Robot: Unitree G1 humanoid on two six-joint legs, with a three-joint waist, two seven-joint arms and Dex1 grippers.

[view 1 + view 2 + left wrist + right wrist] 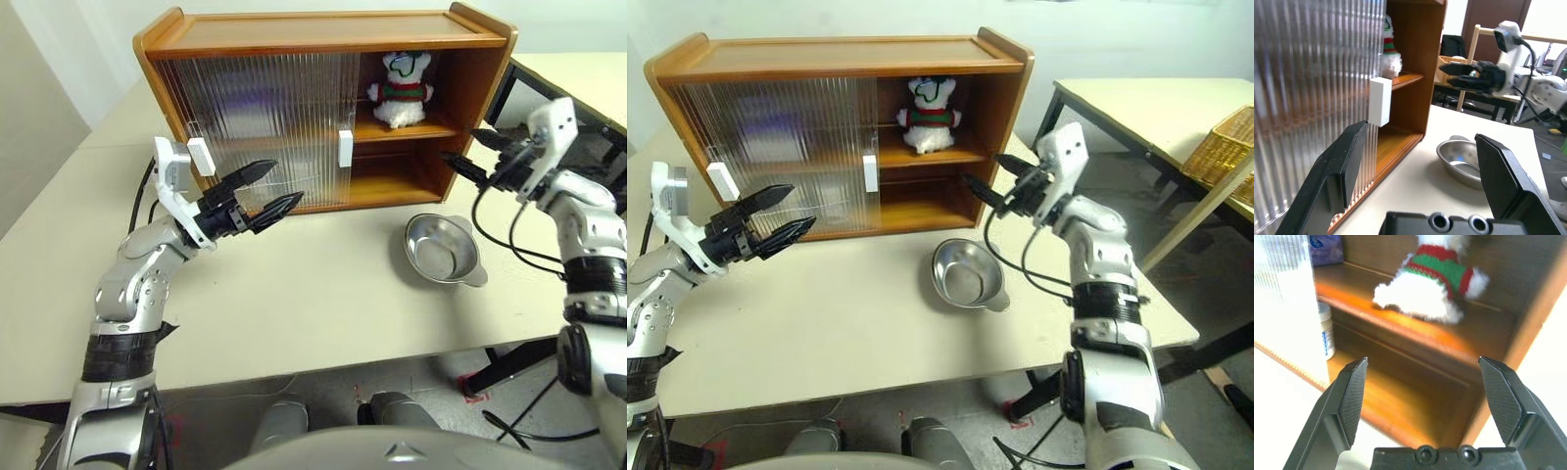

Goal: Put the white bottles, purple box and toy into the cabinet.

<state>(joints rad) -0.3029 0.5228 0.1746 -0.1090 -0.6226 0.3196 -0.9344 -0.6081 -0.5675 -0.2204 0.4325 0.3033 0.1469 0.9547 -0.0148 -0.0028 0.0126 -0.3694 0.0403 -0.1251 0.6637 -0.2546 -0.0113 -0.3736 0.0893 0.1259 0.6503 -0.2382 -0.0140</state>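
The brown wooden cabinet (323,34) stands at the back of the table, its ribbed sliding doors (265,117) covering the left and middle. The toy (401,88), a white plush with a red and green scarf, sits on the upper shelf in the open right bay. In the right wrist view a white bottle (1326,330) stands on the lower shelf behind the door edge, and the purple box (1325,247) lies on the upper shelf. My right gripper (460,147) is open and empty just outside the open bay. My left gripper (284,183) hangs open and empty in front of the doors.
A round steel bowl (443,250) rests on the table in front of the cabinet's right end. White handles (346,147) (201,157) stick out from the doors. A second table with a wicker basket (1225,142) stands off to the right.
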